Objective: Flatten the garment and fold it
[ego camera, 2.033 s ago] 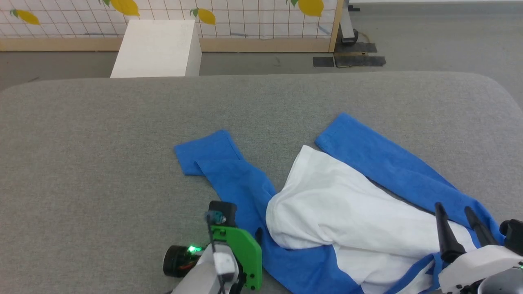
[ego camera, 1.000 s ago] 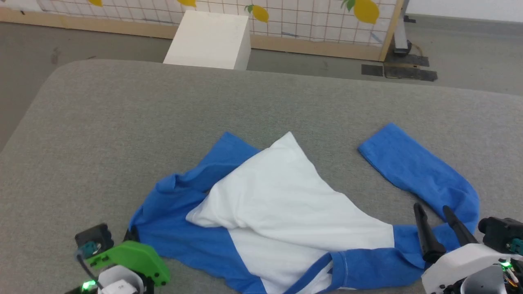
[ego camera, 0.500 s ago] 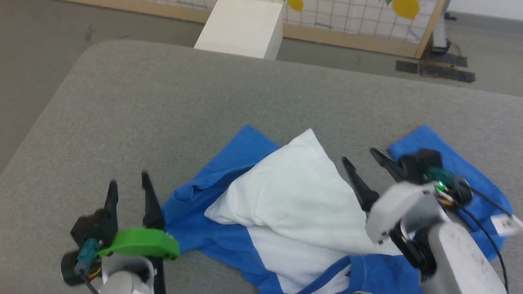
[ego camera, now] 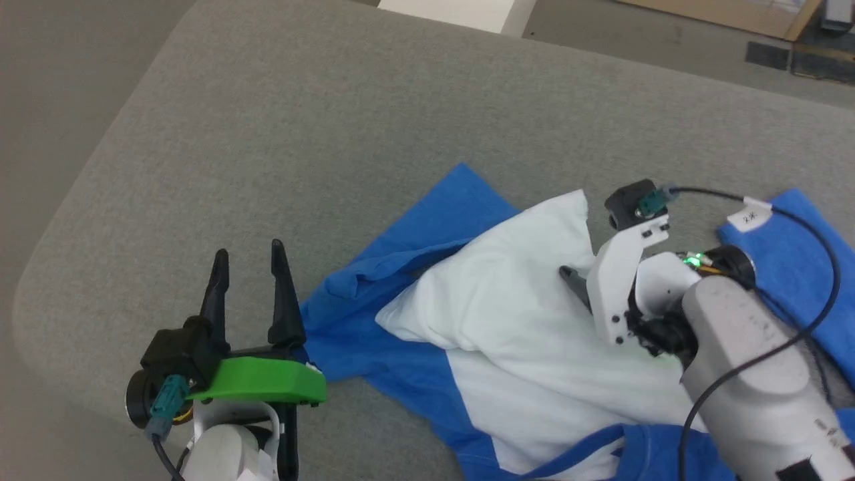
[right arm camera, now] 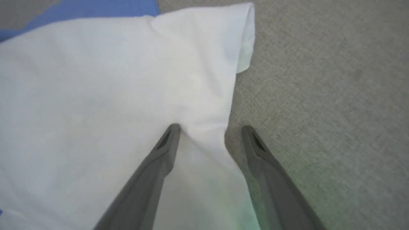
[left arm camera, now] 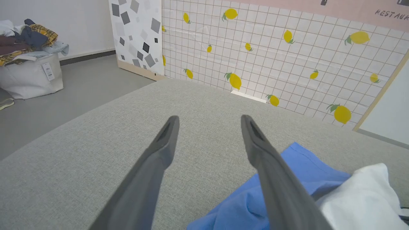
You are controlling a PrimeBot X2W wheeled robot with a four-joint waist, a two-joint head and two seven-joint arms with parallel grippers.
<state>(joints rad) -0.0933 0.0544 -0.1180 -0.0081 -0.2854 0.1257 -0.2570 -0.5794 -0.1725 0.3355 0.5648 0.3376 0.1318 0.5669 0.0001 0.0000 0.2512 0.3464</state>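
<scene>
On grey table (ego camera: 267, 100), garment (ego camera: 507, 321) lying left-right, white corner (ego camera: 576, 200) pointing away, left pincer (ego camera: 248, 250) spread, right pincer (right arm camera: 209, 127) spread

One garment (ego camera: 507, 321), perhaps one box (ego camera: 454, 10).

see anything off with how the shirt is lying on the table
Yes. The garment is crumpled, not flat: its white body lies bunched and skewed across the blue cloth. The open right tool straddles its white edge. Nothing looks torn or spilled.
</scene>
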